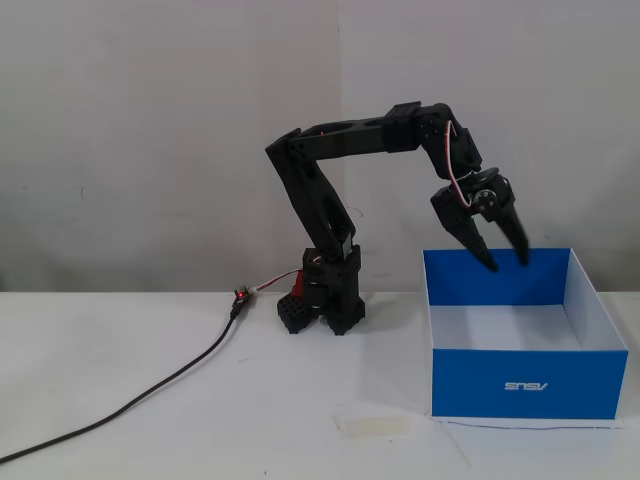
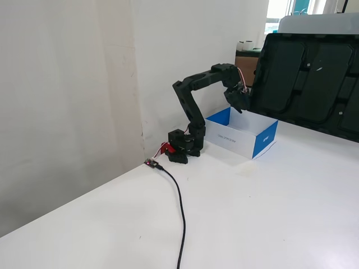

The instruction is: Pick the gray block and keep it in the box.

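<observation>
The blue box [image 1: 525, 382] with a white inside and a small white logo stands on the white table at the right in a fixed view; it also shows in the other fixed view [image 2: 259, 143]. My gripper [image 1: 507, 262] hangs over the box's far wall, fingers pointing down. The jaws are spread apart with nothing between them. In the other fixed view the gripper [image 2: 238, 105] is dark and small above the box. The gray block shows in neither view; the box floor behind the front wall is hidden.
The arm's base [image 1: 325, 300] stands left of the box. A black cable [image 1: 150, 392] runs from a small board [image 1: 240, 296] to the front left. A pale strip [image 1: 375, 427] lies on the table. A large black panel [image 2: 303, 78] stands behind the box.
</observation>
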